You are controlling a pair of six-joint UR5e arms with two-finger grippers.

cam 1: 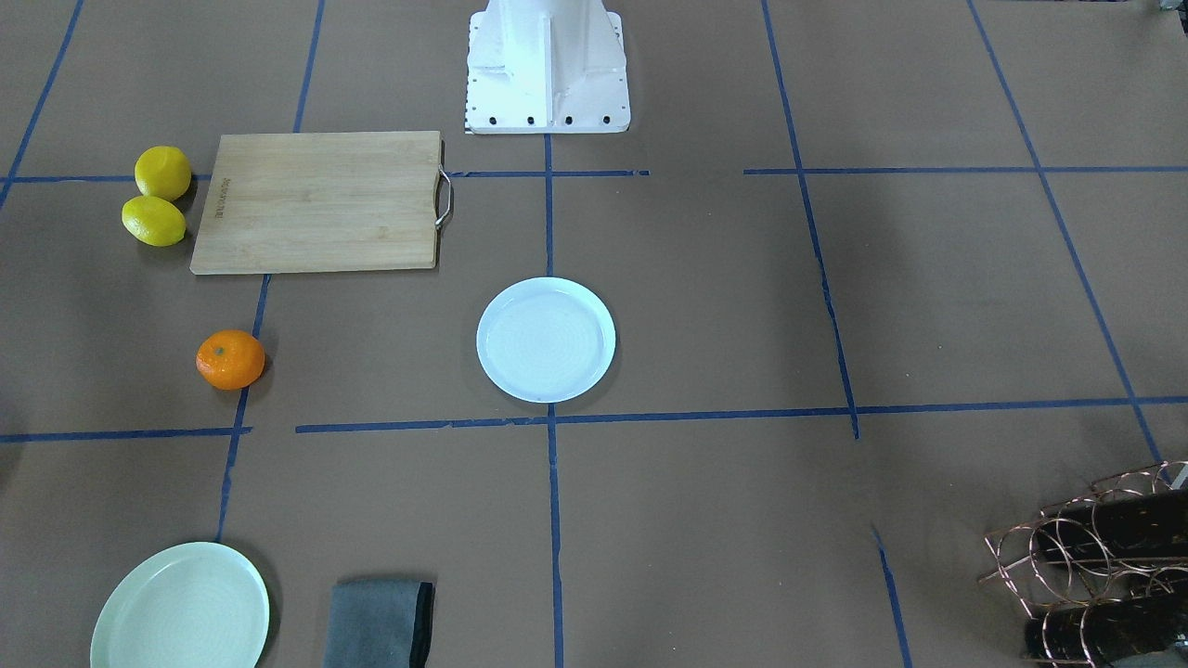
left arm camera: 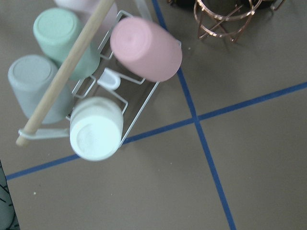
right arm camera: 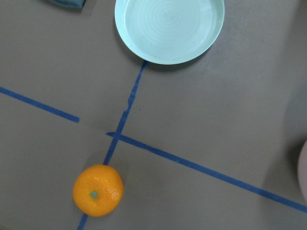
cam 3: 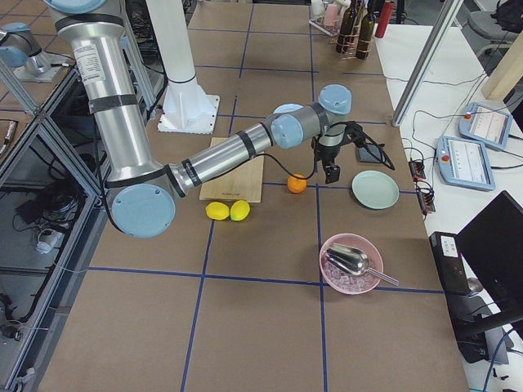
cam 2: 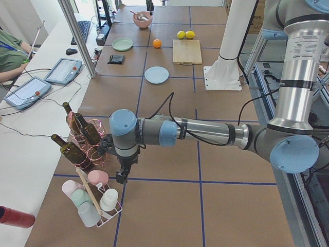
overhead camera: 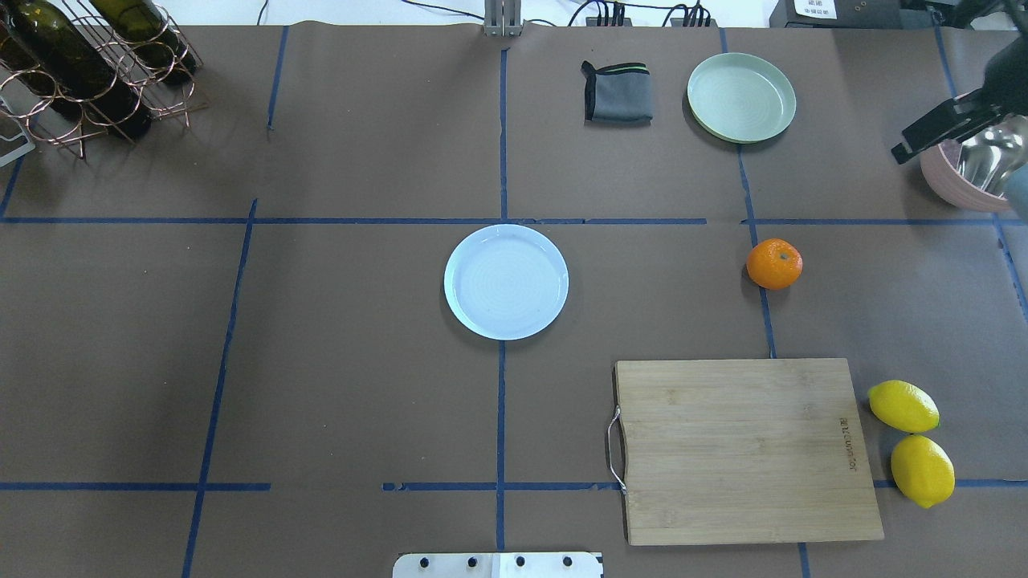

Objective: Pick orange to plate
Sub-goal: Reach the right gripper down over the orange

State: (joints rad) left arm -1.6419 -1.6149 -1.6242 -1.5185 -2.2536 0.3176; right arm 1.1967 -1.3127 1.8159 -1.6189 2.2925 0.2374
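The orange (overhead camera: 774,264) lies on a blue tape line on the table's right half, also seen as the orange (cam 1: 230,360) and the orange (right arm camera: 98,190). The white, faintly bluish plate (overhead camera: 506,281) sits empty at the table's centre, well apart from the fruit. My right gripper (cam 3: 331,173) hangs above the table just beyond the orange (cam 3: 297,184), toward the pale green plate; I cannot tell whether it is open or shut. My left gripper (cam 2: 122,176) hovers at the far left end by the cup rack, its state unreadable. Neither wrist view shows fingers.
A wooden cutting board (overhead camera: 747,449) and two lemons (overhead camera: 903,405) lie near the robot on the right. A pale green plate (overhead camera: 741,97), a grey cloth (overhead camera: 617,92) and a pink bowl with a metal scoop (cam 3: 351,263) sit beyond. A wine rack (overhead camera: 80,72) and a cup rack (left arm camera: 96,96) stand at the left.
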